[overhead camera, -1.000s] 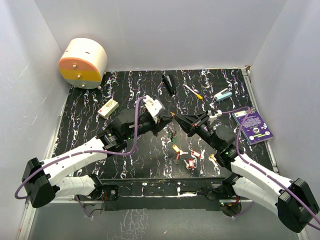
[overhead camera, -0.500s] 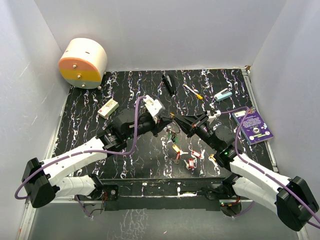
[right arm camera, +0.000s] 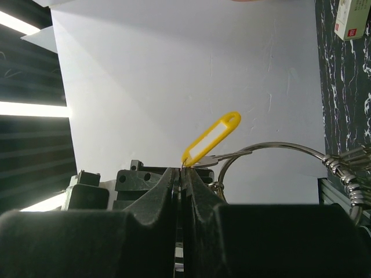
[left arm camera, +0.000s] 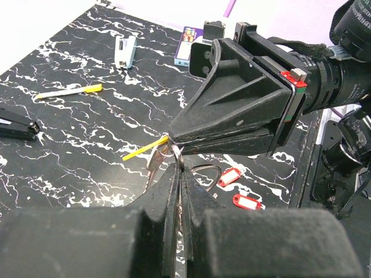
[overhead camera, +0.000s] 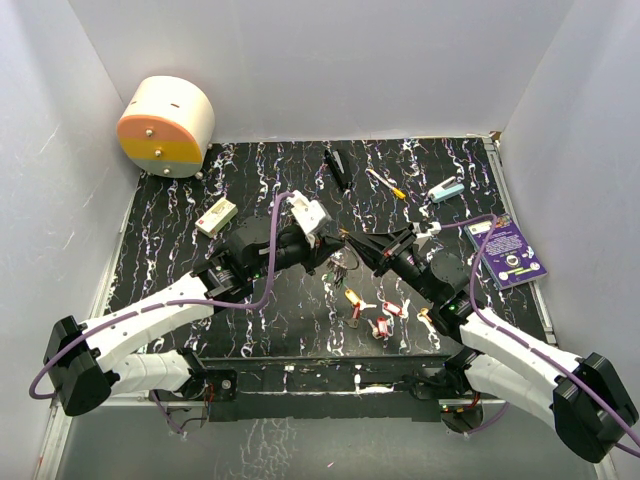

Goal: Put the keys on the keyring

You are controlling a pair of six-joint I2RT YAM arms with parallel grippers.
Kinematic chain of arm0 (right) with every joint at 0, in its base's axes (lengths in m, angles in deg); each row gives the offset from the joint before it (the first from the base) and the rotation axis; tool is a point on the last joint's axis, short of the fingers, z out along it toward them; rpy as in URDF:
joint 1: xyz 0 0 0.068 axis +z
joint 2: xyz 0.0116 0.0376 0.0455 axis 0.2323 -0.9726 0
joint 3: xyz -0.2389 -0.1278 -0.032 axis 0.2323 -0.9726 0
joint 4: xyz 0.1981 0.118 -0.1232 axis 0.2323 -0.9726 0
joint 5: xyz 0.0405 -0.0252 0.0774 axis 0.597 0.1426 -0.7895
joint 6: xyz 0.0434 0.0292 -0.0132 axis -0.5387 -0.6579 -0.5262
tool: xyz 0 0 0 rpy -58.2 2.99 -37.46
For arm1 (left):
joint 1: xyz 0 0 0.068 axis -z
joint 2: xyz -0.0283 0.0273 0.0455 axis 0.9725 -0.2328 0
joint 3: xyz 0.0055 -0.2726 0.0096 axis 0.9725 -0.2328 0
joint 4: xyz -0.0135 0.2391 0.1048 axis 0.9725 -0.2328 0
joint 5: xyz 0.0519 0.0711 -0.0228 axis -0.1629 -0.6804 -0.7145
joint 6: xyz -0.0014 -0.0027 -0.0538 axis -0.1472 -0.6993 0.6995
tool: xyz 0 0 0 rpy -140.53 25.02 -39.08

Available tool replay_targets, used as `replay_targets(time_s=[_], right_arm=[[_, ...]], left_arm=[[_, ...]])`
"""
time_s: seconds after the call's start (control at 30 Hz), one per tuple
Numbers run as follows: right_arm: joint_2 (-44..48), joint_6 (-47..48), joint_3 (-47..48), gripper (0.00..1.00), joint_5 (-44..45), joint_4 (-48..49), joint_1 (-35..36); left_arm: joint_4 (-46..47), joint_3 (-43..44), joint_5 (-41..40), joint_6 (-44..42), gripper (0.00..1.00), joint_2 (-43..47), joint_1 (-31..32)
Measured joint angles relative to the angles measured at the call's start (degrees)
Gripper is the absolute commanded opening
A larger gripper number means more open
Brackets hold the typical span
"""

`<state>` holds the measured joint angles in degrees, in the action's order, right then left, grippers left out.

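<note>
Your two claws meet tip to tip above the middle of the table (overhead camera: 180,250), both raised off it. Your left claw (left arm camera: 179,174) has its jaws pressed together on the keyring (right arm camera: 281,145), with the thin silver wire pinched right at the fingertips and its loop hanging just below. Your right claw (right arm camera: 181,172) points in from the opposite side, jaws together too, clamped on the yellow-headed key (right arm camera: 211,138). The yellow head sticks out past the tips, tilted upward in the right wrist view, and its metal end reaches to the keyring's wire. Whether it's actually threaded on, you can't tell from here. Down on the table, just on the near side of the claws, the other keys (overhead camera: 380,325) lie loose: red heads, one yellow, one gold. The purple card (overhead camera: 505,255) lies off to your right, well apart.
</note>
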<state>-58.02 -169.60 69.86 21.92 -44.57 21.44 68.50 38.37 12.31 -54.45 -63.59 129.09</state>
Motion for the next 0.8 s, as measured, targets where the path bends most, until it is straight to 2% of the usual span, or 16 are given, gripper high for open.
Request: replay_targets(time_s=[0.8], right_arm=[[0.90, 0.94, -3.02, 0.08, -1.29, 5.35, 0.42]], left_arm=[[-4.24, 0.02, 3.15, -0.87, 0.00, -0.02, -0.22]])
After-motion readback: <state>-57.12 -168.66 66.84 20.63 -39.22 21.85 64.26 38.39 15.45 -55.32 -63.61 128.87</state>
